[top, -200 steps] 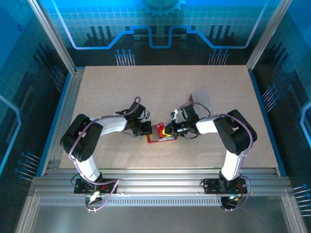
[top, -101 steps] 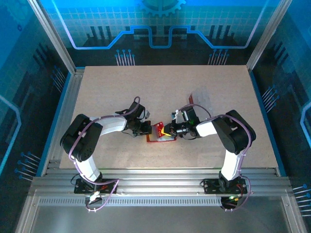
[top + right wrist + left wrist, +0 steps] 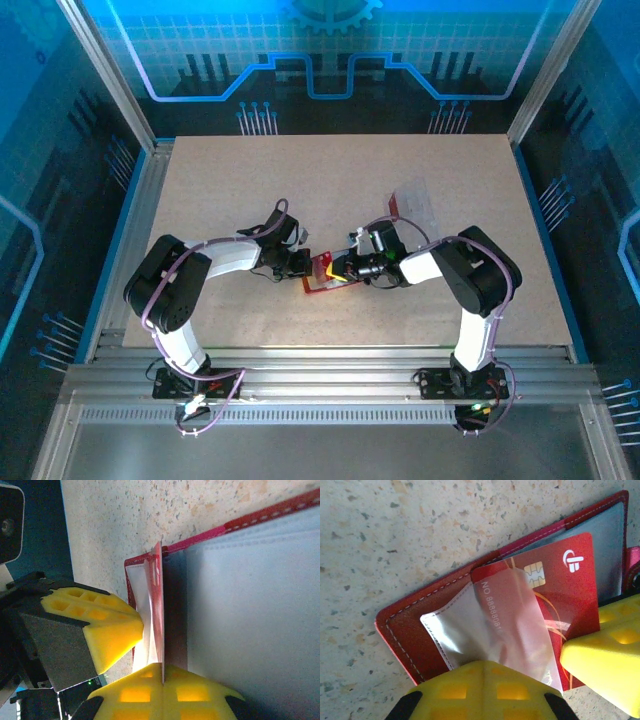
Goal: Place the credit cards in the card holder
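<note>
Mid-table, L gripper [image 3: 480,672] pinches floppy clear sleeve [image 3: 485,625] of red folding wallet [image 3: 415,630], R gripper [image 3: 162,676] clamps thin red plastic card [image 3: 572,587], prob. stiff + slick, by its edge.

The red wallet [image 3: 405,630] is lying open and flat near the middle of the speckled table [image 3: 250,180], its stitched edge showing. One clear pocket flap [image 3: 505,625] is lifting off it. A red card [image 3: 570,585] with a gold chip and white logo is sitting partway under that flap, its number showing through the plastic.

Left tool [image 3: 308,267], right tool [image 3: 343,270] hem card holder [image 3: 328,284]; far-left tabletop [image 3: 240,180] open.
</note>
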### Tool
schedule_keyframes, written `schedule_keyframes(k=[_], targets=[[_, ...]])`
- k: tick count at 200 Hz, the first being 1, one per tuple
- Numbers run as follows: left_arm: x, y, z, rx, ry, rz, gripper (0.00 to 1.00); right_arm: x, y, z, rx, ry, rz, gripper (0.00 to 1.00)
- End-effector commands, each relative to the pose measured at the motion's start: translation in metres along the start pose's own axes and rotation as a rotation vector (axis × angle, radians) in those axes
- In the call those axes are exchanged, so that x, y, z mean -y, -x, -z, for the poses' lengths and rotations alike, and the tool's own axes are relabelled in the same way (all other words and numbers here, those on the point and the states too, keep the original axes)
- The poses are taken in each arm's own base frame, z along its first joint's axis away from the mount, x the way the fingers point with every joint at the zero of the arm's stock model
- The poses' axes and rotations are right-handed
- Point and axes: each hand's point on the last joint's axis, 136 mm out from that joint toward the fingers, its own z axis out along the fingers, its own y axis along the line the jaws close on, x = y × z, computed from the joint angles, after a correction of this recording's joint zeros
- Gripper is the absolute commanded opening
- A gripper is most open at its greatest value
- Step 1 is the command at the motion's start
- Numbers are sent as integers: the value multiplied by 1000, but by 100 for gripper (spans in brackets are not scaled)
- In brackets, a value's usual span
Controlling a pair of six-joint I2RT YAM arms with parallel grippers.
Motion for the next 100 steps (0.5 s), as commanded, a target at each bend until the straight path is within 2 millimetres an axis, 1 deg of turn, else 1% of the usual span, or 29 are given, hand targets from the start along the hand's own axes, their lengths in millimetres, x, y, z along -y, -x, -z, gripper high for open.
schedule_keyframes(k=[1,14,29,52,64,85,100], targets=[[-32,-32,-13,-95,94,35,1,11,-36,-11,-114,-77,16,6],[-31,-32,-14,-97,91,38,1,11,-39,-10,-124,-101,40,11],[-32,-32,-14,-97,92,38,1,11,-41,-4,-129,-139,61,16],[-31,-32,-13,-93,92,40,1,9,-39,7,-127,-205,98,29],[-31,-32,-13,-93,93,39,1,6,-36,13,-125,-237,117,33],[-31,-32,-13,-94,92,40,1,4,-33,19,-132,-283,136,37],[-30,-31,-12,-90,88,39,1,9,-35,24,-146,-333,134,38]])
